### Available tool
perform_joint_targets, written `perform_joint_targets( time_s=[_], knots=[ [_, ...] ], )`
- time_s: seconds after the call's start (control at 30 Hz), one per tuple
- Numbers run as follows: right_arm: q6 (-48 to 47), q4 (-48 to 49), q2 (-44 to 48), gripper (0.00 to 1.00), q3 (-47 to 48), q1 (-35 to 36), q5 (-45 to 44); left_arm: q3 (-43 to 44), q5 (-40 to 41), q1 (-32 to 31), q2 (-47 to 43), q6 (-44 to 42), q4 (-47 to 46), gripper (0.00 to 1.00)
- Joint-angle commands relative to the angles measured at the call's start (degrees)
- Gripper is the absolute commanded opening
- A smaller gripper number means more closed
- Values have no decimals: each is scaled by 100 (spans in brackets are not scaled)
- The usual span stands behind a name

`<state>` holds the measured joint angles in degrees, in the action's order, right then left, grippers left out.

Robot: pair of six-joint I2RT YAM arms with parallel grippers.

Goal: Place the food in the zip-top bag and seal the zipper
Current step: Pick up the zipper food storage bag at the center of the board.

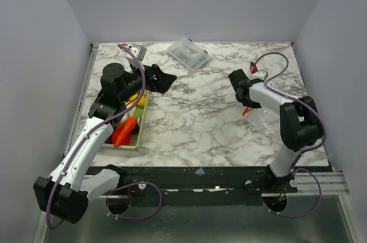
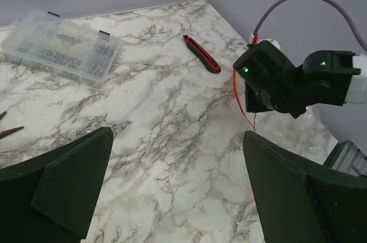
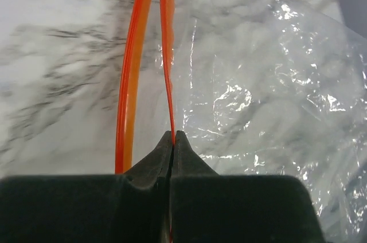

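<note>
1. My right pincer (image 3: 172,135) is clenched, its tips pressed together on one strand of the thin red-orange zipper strip (image 3: 167,54), which runs straight out from between them.
2. The strip's other strand bows away just left of the tips, so the mouth gapes a little there (the two strands draw near each other again farther out).
3. The clear, floppy plastic zip-top bag (image 3: 258,94) spreads to the right of the tips, crinkled, with the white marbled bench (image 3: 57,54) behind it.
4. My left pincer (image 2: 178,168) is released, its dark fingers spread wide with nothing between them, above the bench.
5. Seen from it, the right pincer is ahead and to the right, with the orange strip hanging under it. A short dark-red utility knife (image 2: 202,54) lies ahead, and a rigid clear lidded box (image 2: 60,45) lies ahead to the left.
6. The plastic toy food sits below and behind the left pincer in a pale green basket (image 1: 139,135). I can pick out an orange toy carrot (image 1: 127,128) and a yellow toy lemon (image 1: 136,101), both well apart from the bag.
</note>
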<state>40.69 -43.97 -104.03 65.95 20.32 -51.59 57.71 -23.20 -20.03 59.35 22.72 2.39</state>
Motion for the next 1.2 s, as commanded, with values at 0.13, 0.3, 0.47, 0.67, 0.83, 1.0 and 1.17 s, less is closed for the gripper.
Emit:
perform_joint_targets(
  time_s=[0.13,0.3,0.47,0.67,0.83,1.0,1.17],
  knots=[
    [-1264,1811,1373,0,-745,711,2626,59,-459,-87,175,350,-213,99],
    [-1325,2264,2037,0,-1195,1226,3914,82,-430,-154,411,574,-168,97],
    [-1096,2630,2545,0,-1296,1852,3928,35,-423,-209,629,1060,-46,93],
    [-282,3845,3037,0,-1866,2204,3633,-111,-400,-304,988,1646,-50,86],
    [-5,3983,2768,0,-1622,2510,3530,156,-478,-440,1510,1693,344,84],
    [-61,3866,2533,0,-1283,2765,3251,418,-376,-462,1798,1630,849,82],
    [-19,3928,2431,0,-1131,2868,3018,424,-247,-532,1954,1674,973,63]
  ],
)
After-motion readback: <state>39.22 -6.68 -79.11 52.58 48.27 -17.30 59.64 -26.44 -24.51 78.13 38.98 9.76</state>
